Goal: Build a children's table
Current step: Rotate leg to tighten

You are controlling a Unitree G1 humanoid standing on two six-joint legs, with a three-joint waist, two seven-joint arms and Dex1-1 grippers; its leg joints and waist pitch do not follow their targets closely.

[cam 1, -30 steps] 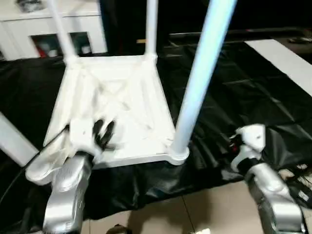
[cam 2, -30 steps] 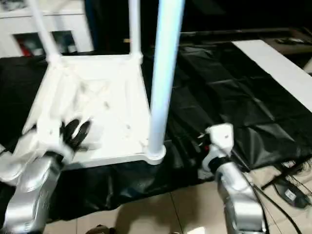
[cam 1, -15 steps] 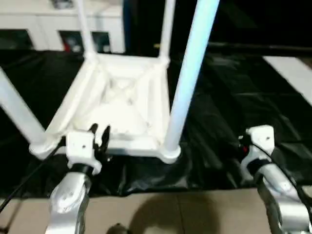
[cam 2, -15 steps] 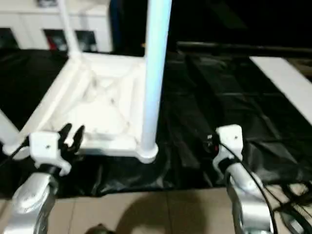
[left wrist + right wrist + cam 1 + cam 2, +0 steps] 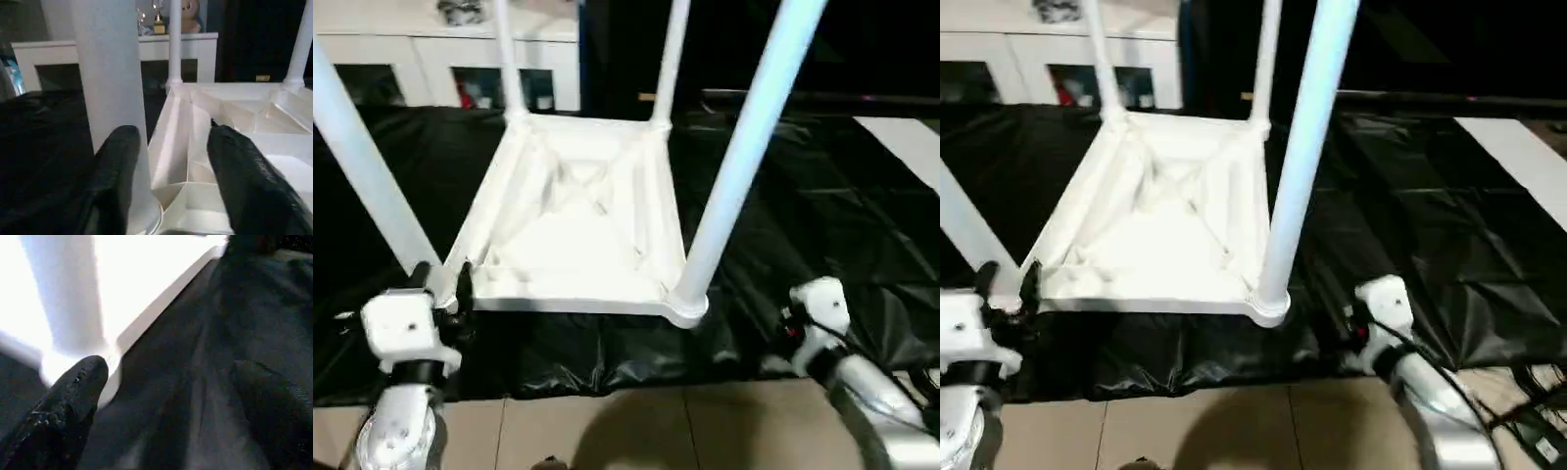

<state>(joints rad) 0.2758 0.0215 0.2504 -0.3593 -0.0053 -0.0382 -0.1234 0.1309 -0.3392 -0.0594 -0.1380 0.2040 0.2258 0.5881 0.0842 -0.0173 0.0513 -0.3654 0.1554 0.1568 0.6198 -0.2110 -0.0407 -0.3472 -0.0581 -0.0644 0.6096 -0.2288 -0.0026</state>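
Fingers (image 5: 117,171) of the left gripper (image 5: 438,286) stand apart, black and rounded, with nothing clamped between them. In the left wrist view one finger sits in front of the near-left white tapered tube leg (image 5: 372,171) and the other in front of the ribbed underside; whether either touches cannot be told. From that gripper the leg lies just beyond and slightly left, rising upright from its rounded corner socket, its long axis running up and leaning a little towards the left. The all-white plastic children's table (image 5: 578,220) lies upside down on the black plastic sheet (image 5: 822,215), top down, with a leg standing at each of its four corners.

The right gripper (image 5: 166,396) is wide open and empty above the sheet, on the right of the scene. The near-right white tube leg (image 5: 739,162) and its socket lie to its left and a little farther away, clearly apart from it.

Judging by this layout, the table looks fully legged, so the coming move probably turns on gripping near corners or legs to turn it over. The left gripper is much the nearer to its leg; the right would have to travel left to reach its own. A white glass-door cabinet (image 5: 431,69) stands at the far left.
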